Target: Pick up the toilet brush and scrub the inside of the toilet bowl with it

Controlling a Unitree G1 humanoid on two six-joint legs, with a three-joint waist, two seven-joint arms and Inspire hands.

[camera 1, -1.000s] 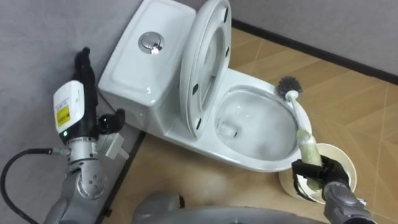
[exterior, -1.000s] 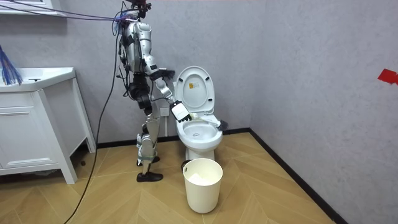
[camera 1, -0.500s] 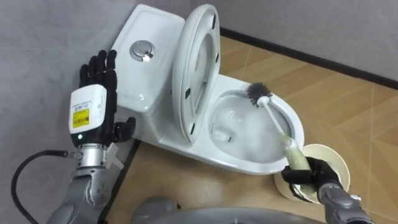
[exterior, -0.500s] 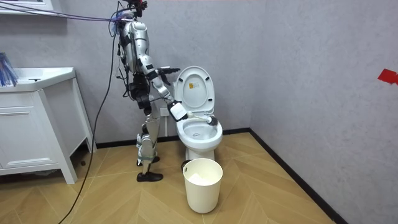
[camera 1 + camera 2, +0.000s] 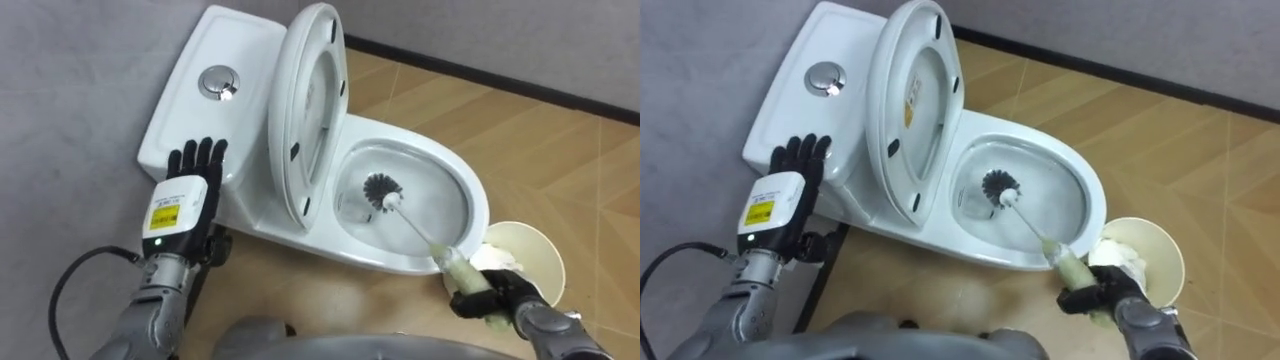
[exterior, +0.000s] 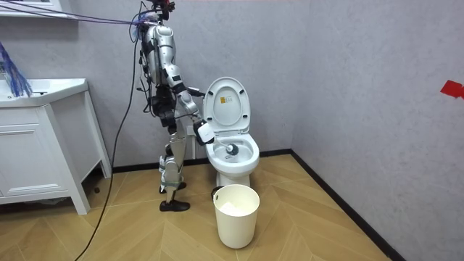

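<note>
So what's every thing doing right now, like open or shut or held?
Toilet lid: raised, leaning back toward the tank.
Toilet brush: held, head down inside the bowl.
Right hand: fingers shut on the brush handle.
Left hand: open, fingers straight, by the tank.
Bin: upright, something white inside.

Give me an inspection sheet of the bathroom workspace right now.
Surface: wooden floor.
Job's things: toilet, seat lid raised; brush head down in the bowl.
Clutter: white bin holding paper, beside the bowl.
Hands: right hand shut on the brush's handle; left hand open beside the tank.
Cables: one at the left wrist; a long one down to the floor.
Surroundings: grey wall; white cabinet at the room view's left.
</note>
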